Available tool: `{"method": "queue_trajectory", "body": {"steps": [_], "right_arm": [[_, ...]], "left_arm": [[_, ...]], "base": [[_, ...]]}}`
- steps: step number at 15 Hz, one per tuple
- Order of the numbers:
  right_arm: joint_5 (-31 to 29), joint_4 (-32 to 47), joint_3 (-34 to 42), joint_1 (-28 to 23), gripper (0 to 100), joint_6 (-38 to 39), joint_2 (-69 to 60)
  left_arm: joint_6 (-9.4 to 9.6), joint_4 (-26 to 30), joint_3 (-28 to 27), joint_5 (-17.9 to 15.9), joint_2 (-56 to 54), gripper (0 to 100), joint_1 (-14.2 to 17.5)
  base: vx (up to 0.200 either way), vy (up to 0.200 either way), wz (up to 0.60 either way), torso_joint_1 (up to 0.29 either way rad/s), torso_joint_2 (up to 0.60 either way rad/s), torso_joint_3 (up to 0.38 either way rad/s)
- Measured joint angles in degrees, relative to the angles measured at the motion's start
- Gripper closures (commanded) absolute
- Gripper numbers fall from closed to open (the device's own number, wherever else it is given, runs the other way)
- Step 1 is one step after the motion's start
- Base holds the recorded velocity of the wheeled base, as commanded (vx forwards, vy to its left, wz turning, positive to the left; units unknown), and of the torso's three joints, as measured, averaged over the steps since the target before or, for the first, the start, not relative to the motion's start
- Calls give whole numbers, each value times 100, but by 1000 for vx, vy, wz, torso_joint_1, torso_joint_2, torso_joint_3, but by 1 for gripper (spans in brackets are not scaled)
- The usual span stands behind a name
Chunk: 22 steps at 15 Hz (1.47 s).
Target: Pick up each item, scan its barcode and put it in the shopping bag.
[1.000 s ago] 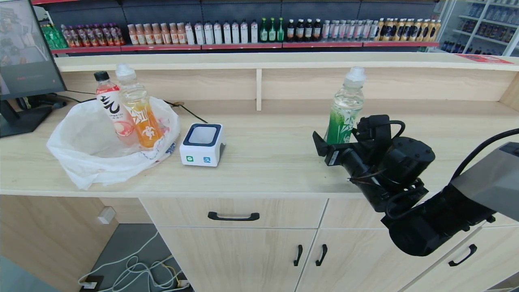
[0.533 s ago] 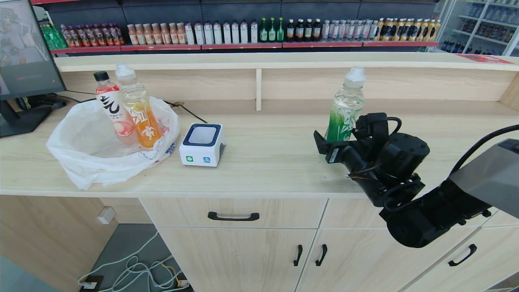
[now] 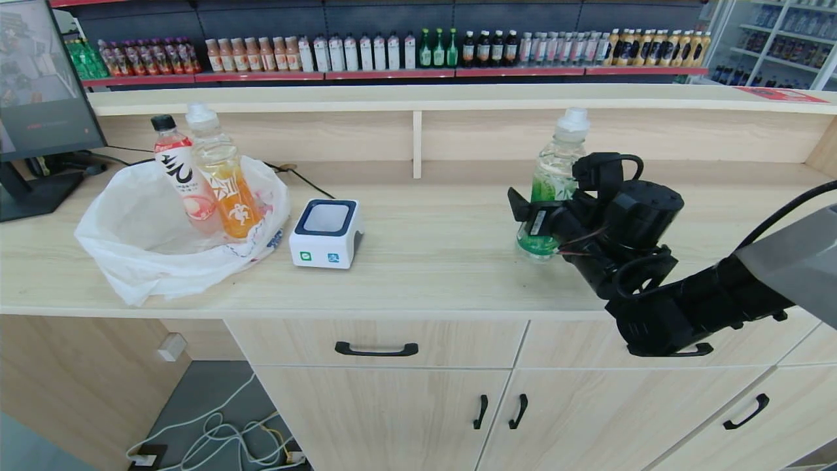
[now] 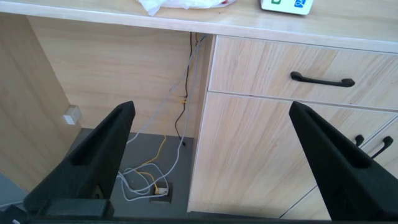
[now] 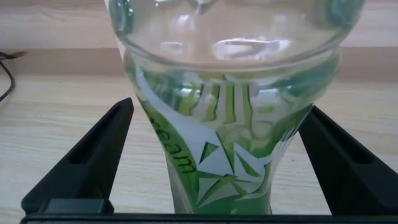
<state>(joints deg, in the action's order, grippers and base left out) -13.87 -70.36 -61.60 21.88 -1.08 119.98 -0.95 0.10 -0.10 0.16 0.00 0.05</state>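
Note:
A clear bottle with a green label (image 3: 556,169) (image 5: 224,149) stands upright on the right of the wooden counter (image 3: 431,255). My right gripper (image 3: 540,210) (image 5: 219,112) is open, one finger on each side of the bottle's lower half, with small gaps. A white shopping bag (image 3: 137,242) lies at the counter's left, holding a peach drink bottle (image 3: 178,171) and an orange drink bottle (image 3: 227,183). The white barcode scanner (image 3: 325,233) sits just right of the bag. My left gripper (image 4: 211,168) is held open at about counter height, in front of the cabinet.
A monitor (image 3: 39,78) stands at the far left. A raised back ledge with a divider (image 3: 416,154) runs behind the counter. Drawer and door handles (image 3: 376,350) face me below. Cables lie on the floor (image 3: 222,435). Drink shelves line the back wall.
My right gripper has moved forward toward the green bottle, from in front of its base to straddling its lower half. The bottle, bag and scanner have stayed put.

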Motion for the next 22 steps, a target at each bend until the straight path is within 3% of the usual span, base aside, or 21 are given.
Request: {"method": "queue_trajectory", "body": {"steps": [11, 12, 22], "right_arm": [[20, -2, -50, -11, 0, -2, 2], [20, -11, -46, -11, 100, 5, 0], [17, -26, -15, -6, 100, -15, -155]], "left_arm": [[0, 0, 0, -2, 0, 0, 2], [0, 0, 0, -2, 0, 0, 2], [0, 1, 0, 0, 0, 0, 2]], "base": [[0, 0, 0, 0, 0, 0], [0, 0, 0, 0, 0, 0], [0, 0, 0, 0, 0, 0]]}}
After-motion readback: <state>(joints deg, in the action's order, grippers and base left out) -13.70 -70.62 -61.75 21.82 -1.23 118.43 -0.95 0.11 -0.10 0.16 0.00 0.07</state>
